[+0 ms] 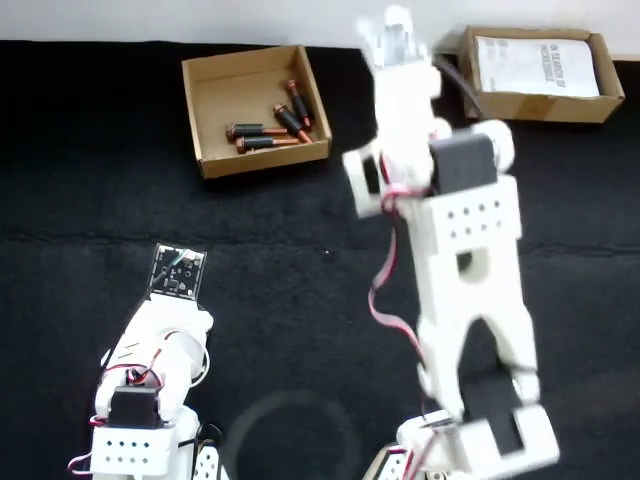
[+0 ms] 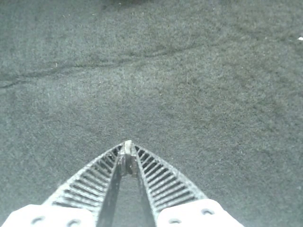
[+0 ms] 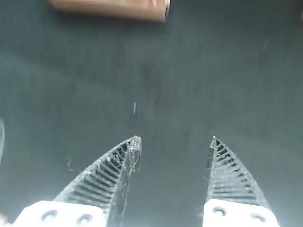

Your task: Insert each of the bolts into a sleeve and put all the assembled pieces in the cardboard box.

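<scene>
Look first at the cardboard box at the far side of the black tabletop: inside it, four bolt-and-sleeve pieces, lying close together by one wall. With all four in there, probably very near the end of the job. Find the right end effector part open, holding nothing, up high at the far side of the tabletop, between that box and a second box with a sheet of paper in it. See a brown box edge just ahead of it in the right wrist view; cannot tell which of the two boxes. Find the left end effector shut tight, tips touching, holding nothing, low over the tabletop on the near side and well apart from both boxes. For this step, most likely a matter of taking the right arm away from the boxes without a bump. Keep it open while pulling back, so as not to pinch or drag anything. Lift up before swinging sideways, to stay off the box walls and not tip the pieces out. Go slowly and smoothly. Leave the left arm tucked in and out of the way. Then look over the whole tabletop for any bolt or sleeve left out, and only stop after that check.
</scene>
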Controlling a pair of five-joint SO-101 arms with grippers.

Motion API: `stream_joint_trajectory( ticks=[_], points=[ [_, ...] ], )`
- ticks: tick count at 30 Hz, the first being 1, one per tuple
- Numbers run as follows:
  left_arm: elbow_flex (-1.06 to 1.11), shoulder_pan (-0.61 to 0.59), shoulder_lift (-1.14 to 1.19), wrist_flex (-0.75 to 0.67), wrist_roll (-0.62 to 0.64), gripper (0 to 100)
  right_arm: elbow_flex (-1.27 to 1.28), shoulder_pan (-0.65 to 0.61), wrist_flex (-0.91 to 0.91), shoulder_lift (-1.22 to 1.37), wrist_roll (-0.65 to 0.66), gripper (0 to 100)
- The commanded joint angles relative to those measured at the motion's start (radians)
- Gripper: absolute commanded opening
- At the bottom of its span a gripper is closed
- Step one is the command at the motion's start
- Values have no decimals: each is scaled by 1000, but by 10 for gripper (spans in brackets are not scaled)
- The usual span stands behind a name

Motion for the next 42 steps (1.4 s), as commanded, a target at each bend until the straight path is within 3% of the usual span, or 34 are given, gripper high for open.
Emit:
stream_joint_trajectory(
  ticks=[1,8,17,29,39,42],
  points=[
    [15,4,-16,-3,-6,9,343,10,1,-232,-3,209],
    [15,4,-16,-3,-6,9,746,12,-91,-527,-6,209],
    [16,4,-16,-3,-2,9,1320,15,-338,-839,-2,209],
    [16,4,-18,49,-2,9,1891,213,-857,-937,2,209],
    [16,4,-18,89,2,9,1965,295,-831,-935,-6,209],
    [16,4,-18,97,75,9,1968,303,-792,-937,-6,209]
  ],
)
